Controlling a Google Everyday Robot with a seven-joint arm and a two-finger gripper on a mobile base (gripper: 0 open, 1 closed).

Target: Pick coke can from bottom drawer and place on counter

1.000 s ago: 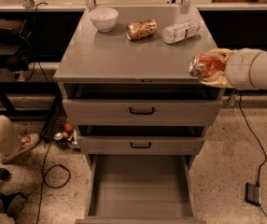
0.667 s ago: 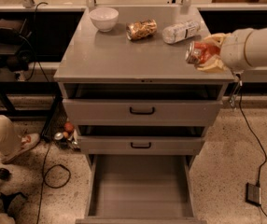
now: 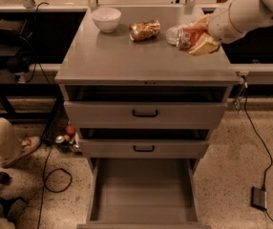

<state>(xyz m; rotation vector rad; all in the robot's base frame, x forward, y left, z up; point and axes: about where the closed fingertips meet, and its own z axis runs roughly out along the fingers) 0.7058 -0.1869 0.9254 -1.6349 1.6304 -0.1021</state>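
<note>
My gripper [image 3: 195, 38] is over the right rear part of the counter [image 3: 127, 61], shut on the red coke can [image 3: 191, 36], which lies on its side between the cream fingers [image 3: 204, 44]. The can is held above the counter surface; it does not touch. The bottom drawer [image 3: 143, 190] is pulled fully open below, its grey floor bare.
A white bowl [image 3: 106, 19] stands at the counter's back left. A gold-brown can lies at the back middle. A clear plastic bottle [image 3: 173, 34] lies just behind the can. Two upper drawers with black handles [image 3: 145, 113] are slightly open. Cables lie on the floor.
My gripper has carried the coke can from the counter's right edge inward and toward the back, over the counter next to the bottle.
</note>
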